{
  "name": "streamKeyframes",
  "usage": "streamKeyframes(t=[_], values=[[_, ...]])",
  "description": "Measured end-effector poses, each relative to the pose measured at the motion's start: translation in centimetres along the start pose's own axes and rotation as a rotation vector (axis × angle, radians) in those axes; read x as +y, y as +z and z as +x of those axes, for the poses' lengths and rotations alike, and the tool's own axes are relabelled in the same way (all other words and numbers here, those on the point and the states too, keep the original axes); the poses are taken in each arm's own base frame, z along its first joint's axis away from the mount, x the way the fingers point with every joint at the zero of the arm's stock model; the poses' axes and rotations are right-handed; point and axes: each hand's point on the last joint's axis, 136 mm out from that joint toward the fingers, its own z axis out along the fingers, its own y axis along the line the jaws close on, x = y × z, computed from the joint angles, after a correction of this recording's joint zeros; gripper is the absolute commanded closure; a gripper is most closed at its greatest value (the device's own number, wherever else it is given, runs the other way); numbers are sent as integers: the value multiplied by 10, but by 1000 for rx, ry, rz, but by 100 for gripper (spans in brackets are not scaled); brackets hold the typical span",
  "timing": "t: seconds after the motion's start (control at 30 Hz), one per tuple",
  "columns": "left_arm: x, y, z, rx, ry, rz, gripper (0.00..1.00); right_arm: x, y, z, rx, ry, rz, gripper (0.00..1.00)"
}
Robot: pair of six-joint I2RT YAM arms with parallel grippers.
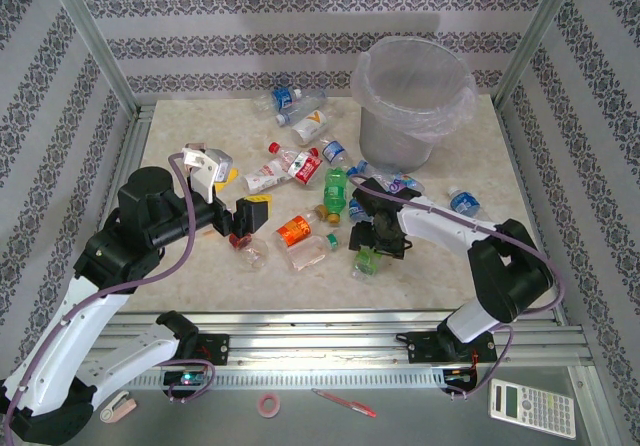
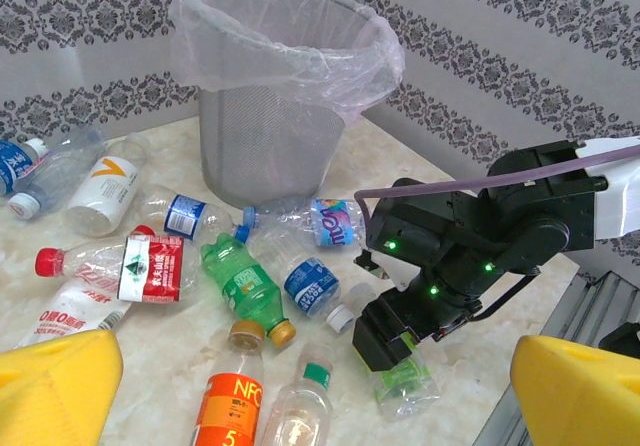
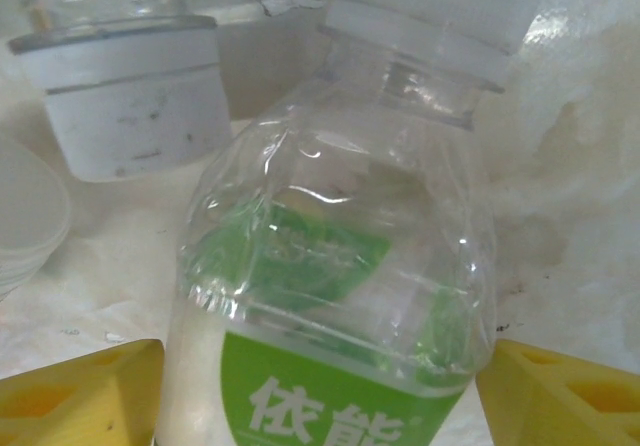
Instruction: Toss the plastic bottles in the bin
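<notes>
Right hand [image 3: 318, 398] straddling one green-label bottle [image 3: 330, 266], grip unclear, left hand [image 2: 318, 386] wide open, empty, one bin [image 1: 398, 134]

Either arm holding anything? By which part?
Left fingers open, nothing held. Right fingers flank the green-label bottle at its labelled body; firm grip cannot be told.

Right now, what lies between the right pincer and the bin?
Not bare: in the left wrist view, a blue-label bottle and another lie there on the table.
</notes>
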Motion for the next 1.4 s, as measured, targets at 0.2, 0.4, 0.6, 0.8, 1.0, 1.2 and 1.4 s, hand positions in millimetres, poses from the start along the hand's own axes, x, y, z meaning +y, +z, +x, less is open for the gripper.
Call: streamKeyframes(t=[0.2,0.4,0.6,0.8,1.0,1.2,1.4], values=[[2,0,1,3,6,-12,0,-4,6,1,10,10,27,31],[4,0,1,1,12,-25,0,-5,7,0,9,11,31,38],[6,0,0,-1,13,-35,0,-5,7,0,10,10,33,45],[8,-2,-1,-10,17,-50,0,-8,3,3,18,10,44,47],[5,-2,-13,-58,20,-37,0,-6,-27,2,-45,15,-13,54],[1,5,-27,-80,10,-5,0,-1,-71,0,-160,29,-122,56],[0,12,-41,-99,-14,1,0,8,-122,-7,-287,-8,-234,58]])
